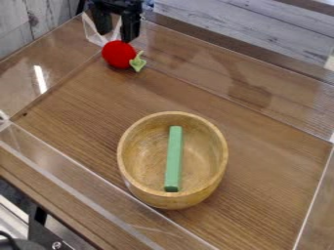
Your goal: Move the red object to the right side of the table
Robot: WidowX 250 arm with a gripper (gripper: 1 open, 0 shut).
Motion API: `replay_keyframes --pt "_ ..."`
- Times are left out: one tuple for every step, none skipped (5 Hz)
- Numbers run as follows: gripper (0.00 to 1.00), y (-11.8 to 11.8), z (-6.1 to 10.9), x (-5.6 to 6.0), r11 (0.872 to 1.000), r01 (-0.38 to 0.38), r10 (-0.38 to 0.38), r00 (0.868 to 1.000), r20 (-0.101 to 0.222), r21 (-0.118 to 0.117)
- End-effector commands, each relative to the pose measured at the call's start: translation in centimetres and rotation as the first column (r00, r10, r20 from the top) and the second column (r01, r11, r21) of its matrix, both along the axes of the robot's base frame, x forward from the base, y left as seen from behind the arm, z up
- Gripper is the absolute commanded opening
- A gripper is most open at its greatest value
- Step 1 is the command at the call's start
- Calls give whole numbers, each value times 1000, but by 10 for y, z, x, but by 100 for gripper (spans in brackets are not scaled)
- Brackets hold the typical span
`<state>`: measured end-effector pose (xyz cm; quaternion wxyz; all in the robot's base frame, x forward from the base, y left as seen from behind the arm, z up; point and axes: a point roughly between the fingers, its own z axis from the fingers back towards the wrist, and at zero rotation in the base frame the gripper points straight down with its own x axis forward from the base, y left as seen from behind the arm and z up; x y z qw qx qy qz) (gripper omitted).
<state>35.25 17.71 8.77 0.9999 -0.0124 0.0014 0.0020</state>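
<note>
The red object (119, 53) is a small round red ball with a green leafy tip (136, 64). It rests on the dark wood-grain table (248, 103) at the far left. My gripper (115, 29) hangs just behind and above it, pointing down. Its dark fingers stand apart, open, with nothing between them. The top edge of the picture cuts off the upper part of the hand. I cannot tell whether the fingertips touch the ball.
A wooden bowl (128, 146) stands near the front middle with a green stick (174, 156) lying in it. Low clear acrylic walls (78, 186) border the table. Bare wood stretches across the right half.
</note>
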Motion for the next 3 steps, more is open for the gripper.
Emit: replay_keyframes --pt "100 11 20 5 999 -6 4 998 63 37" --pt "100 14 19 6 999 -9 6 998 67 38" --pt "100 16 19 6 999 -9 6 997 73 40"
